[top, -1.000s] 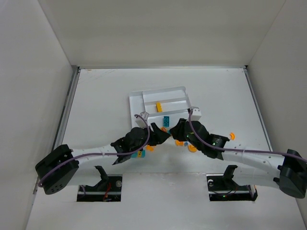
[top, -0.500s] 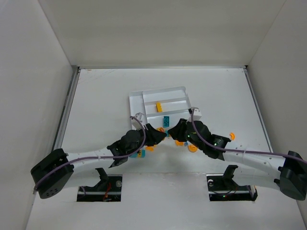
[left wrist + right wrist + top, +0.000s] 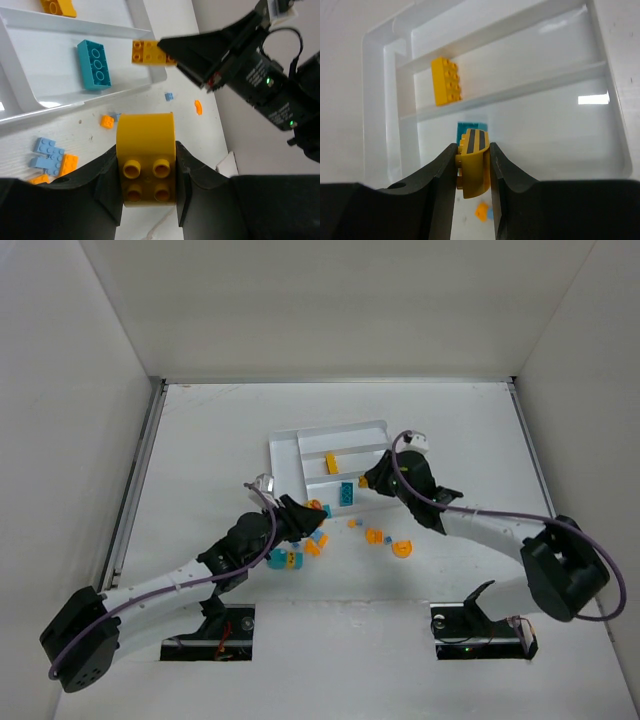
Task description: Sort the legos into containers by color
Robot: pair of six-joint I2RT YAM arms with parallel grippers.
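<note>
Inventory, largest to smallest.

1. Walls (image 3: 330, 300): plain white panels closing in the top, left and right of the overhead view.
2. Bench (image 3: 200, 440): flat white surface with a metal rail along its left edge.
3. Left arm (image 3: 170, 580): reaches from the lower left corner up toward the middle.
4. Right arm (image 3: 490, 530): reaches from the lower right, bending up and left to the tray.
5. Tray (image 3: 283, 455): white, slightly skewed, just above the centre of the overhead view. It has three long sections and one narrow section at its left end.
6. Left hand (image 3: 146, 165): closed on a rounded yellow brick (image 3: 146, 145), studs facing the wrist camera. It sits just below the tray's lower edge, right of its lower left corner, off the tray and over the bench.
7. Right hand (image 3: 472, 170): clamped on a striped yellow piece (image 3: 471, 177), at the right end of the tray's lowest section.
8. Long yellow brick (image 3: 331, 462): lies in the middle long section.
9. Teal brick (image 3: 347, 493): lies in the lowest section, just left of the right hand.
10. Loose bricks (image 3: 373, 535): orange, yellow, teal and light blue, scattered on the bench below the tray, between the two hands.
</note>
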